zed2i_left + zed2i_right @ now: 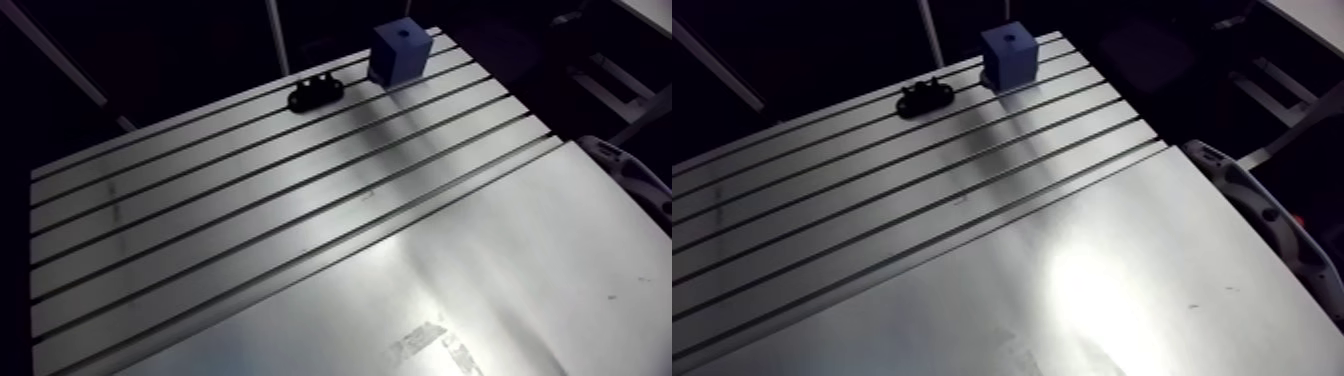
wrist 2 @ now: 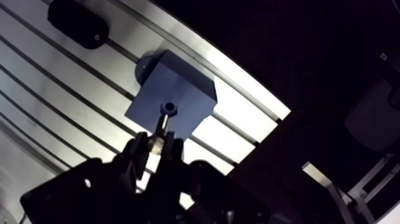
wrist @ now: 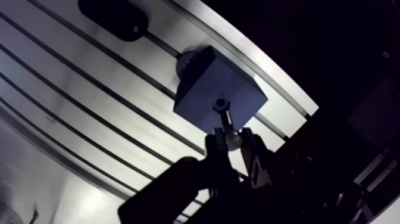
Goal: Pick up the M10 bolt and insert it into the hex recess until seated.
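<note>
Our gripper (image 3: 233,142) is clamped on the bolt (image 3: 226,119) by its head. The shank points away from the gripper and is still above the top of the blue block (image 3: 205,89), clear of its recess (image 1: 402,33). The bolt is not yet seated. Along the far edge of the slotted surface (image 1: 300,250), a black fixture (image 1: 316,92) lies to the left. The block stands near it on the right, not touching it.
</note>
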Available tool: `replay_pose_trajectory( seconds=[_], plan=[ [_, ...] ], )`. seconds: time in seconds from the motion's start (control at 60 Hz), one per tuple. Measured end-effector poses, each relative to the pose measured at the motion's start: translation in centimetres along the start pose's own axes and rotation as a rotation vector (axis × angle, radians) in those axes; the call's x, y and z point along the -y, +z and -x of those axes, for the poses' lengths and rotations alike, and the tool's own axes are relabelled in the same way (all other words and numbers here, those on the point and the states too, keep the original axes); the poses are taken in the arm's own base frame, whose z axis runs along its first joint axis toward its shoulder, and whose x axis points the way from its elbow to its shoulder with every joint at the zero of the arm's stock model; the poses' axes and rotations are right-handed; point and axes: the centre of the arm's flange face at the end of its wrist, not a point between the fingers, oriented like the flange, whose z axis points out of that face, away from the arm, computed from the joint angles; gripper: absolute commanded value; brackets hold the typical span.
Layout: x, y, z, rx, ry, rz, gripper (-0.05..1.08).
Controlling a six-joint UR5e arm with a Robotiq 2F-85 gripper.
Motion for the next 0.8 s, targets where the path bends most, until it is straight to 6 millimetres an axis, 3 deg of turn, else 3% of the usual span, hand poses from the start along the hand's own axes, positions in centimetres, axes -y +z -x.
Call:
replay_pose_trajectory(
  seconds=[0.8],
  plan=[
    [-0.6,2.3,-0.2,0.011,-0.002,-0.022,1.07]
  ],
)
